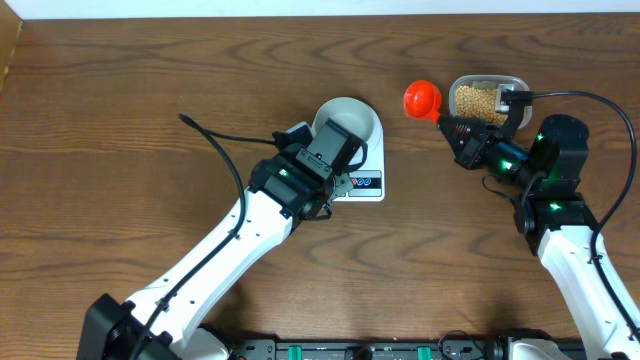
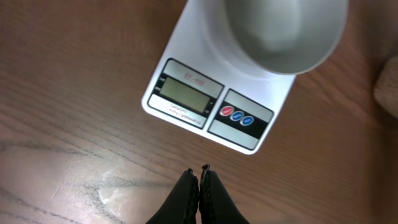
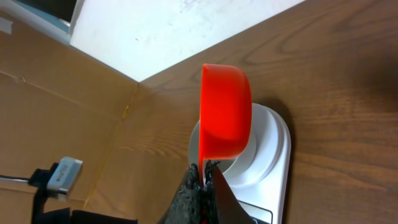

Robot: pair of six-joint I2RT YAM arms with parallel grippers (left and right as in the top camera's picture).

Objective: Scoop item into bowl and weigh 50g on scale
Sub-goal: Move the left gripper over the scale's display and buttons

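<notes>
Red first: pinches scoop (image 1: 422, 98) handle in right gripper (image 3: 206, 167) beside container (image 1: 520, 82) of beans (image 1: 476, 98), ready to dip; holds left gripper (image 2: 200, 173) pressed together, empty, clear of bowl (image 1: 345, 122) on scale (image 1: 365, 185).

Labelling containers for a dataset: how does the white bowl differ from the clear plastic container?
The bowl is round, opaque white; the container is clear and rounded-rectangular. The bowl sits on the scale and looks empty; the container sits on the table and holds beans. Both are open-topped.
</notes>
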